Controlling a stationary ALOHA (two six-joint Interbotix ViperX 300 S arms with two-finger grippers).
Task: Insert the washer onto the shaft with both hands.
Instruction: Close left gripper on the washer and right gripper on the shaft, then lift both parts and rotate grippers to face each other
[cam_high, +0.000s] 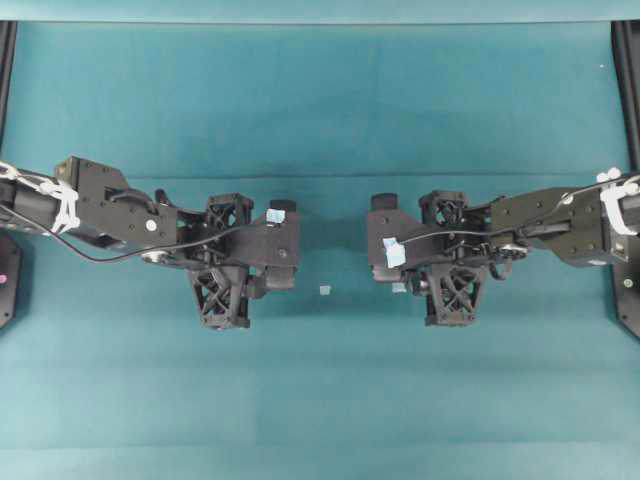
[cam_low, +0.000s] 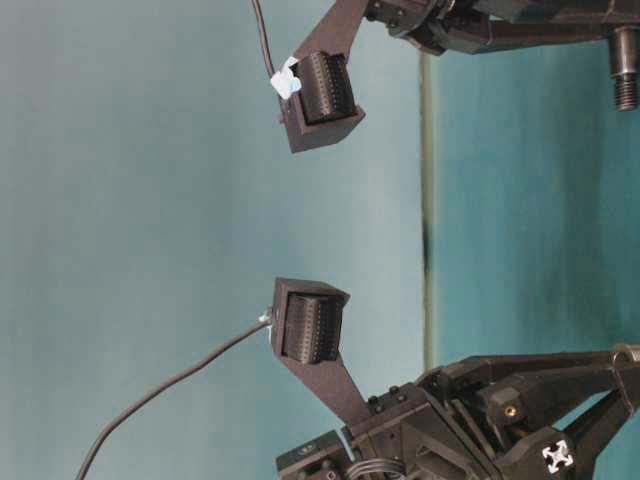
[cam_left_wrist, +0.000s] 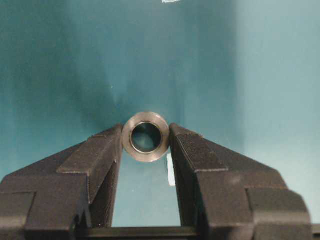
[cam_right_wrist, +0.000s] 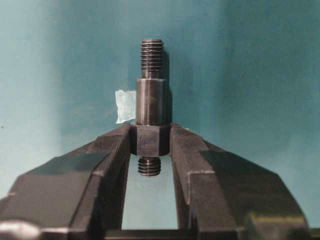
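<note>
In the left wrist view my left gripper (cam_left_wrist: 146, 132) is shut on the washer (cam_left_wrist: 146, 157), a dull metal ring pinched edge-on at the fingertips with its hole facing the camera. My right gripper (cam_right_wrist: 151, 137) is shut on the shaft (cam_right_wrist: 151, 100), gripping its hex collar. The smooth barrel and a threaded end stick out past the fingertips, and a short threaded stub shows behind the collar. From overhead, the left gripper (cam_high: 228, 258) and right gripper (cam_high: 450, 255) hang apart above the teal mat, facing each other across a gap. Both parts are hidden in that view.
A small pale tape scrap (cam_high: 324, 290) lies on the teal mat (cam_high: 320, 400) between the two arms; the same kind of tape scrap (cam_right_wrist: 125, 106) shows behind the shaft. Black frame rails (cam_high: 628, 90) stand at the side edges.
</note>
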